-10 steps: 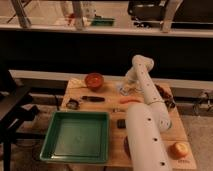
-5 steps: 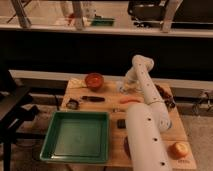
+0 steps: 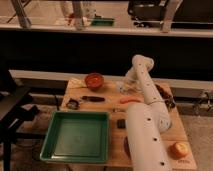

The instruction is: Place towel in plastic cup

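An orange plastic cup (image 3: 93, 80) stands at the far left-middle of the wooden table (image 3: 112, 150). A pale crumpled towel (image 3: 75, 83) lies just left of the cup, at the table's far left corner. My white arm rises from the bottom of the camera view and bends down at the far side of the table. My gripper (image 3: 124, 87) hangs low over the far edge, right of the cup and apart from it and from the towel. It is partly hidden by the arm.
A green tray (image 3: 77, 136) fills the front left. A black tool (image 3: 93, 99), a small dark object (image 3: 73, 104), an orange stick-like item (image 3: 131, 101), a black block (image 3: 121, 123) and dark items (image 3: 165, 95) lie around. An orange fruit (image 3: 179, 150) sits front right.
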Controlling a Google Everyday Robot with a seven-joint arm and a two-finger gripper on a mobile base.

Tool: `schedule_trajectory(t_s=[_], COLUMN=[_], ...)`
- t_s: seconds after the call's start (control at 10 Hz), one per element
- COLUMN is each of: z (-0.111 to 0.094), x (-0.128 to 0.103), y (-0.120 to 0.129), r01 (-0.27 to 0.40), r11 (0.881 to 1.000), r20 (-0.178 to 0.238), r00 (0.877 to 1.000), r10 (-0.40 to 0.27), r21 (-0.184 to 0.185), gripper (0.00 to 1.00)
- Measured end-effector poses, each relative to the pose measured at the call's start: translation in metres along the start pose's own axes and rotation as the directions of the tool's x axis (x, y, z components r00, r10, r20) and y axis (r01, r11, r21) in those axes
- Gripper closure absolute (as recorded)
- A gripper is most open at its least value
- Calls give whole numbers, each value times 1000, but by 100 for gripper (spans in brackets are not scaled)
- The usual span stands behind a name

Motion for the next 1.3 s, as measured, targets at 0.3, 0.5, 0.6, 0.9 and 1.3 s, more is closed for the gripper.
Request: schedule_trajectory(t_s=[0.3, 0.5, 0.6, 0.9, 1.3], z=[-26, -45, -61, -127, -203], x=[-7, -17, -20, -28, -25], y=[-1, -4, -5, -3, 15], r01=[26, 39, 41, 37, 14], r11=[999, 998, 996, 988, 971], r20=[-8, -8, -9, -21, -40], r00=[1000, 999, 999, 999, 999], r10=[-26, -39, -41, -34, -5], r21=[21, 55, 79, 152, 240], gripper=[100, 100, 100, 100, 100])
